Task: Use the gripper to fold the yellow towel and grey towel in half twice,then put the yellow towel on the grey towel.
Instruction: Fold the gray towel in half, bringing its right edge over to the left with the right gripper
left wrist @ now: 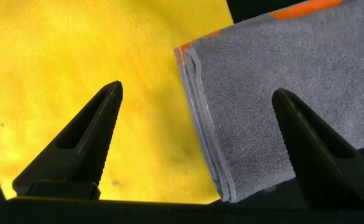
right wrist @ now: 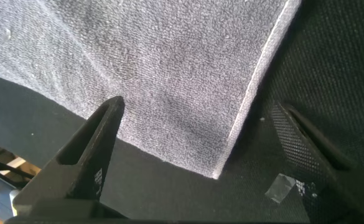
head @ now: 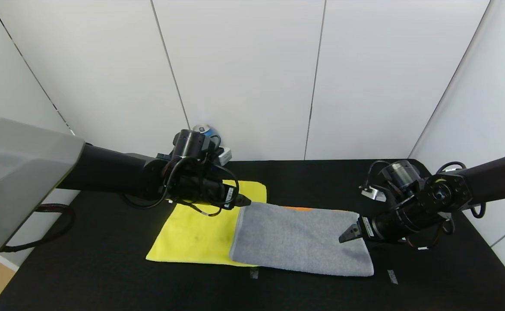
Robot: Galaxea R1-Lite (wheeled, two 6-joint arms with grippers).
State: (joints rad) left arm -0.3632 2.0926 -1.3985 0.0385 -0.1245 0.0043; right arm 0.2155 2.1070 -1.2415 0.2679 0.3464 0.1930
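Grey towel [head: 300, 237] lies folded between 2 wide, empty claws, left [head: 246, 201] and right [head: 345, 235]; yellow towel [head: 192, 233] remains unfolded, unstacked.

Bright yellow towel [head: 196, 235]; grey towel [head: 300, 239], orange-banded; black table [head: 105, 276].

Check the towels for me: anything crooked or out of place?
The grey towel, folded, overlaps the right edge of the yellow towel, which lies flat and unfolded. Both grippers, left and right, hover open at the grey towel's ends.
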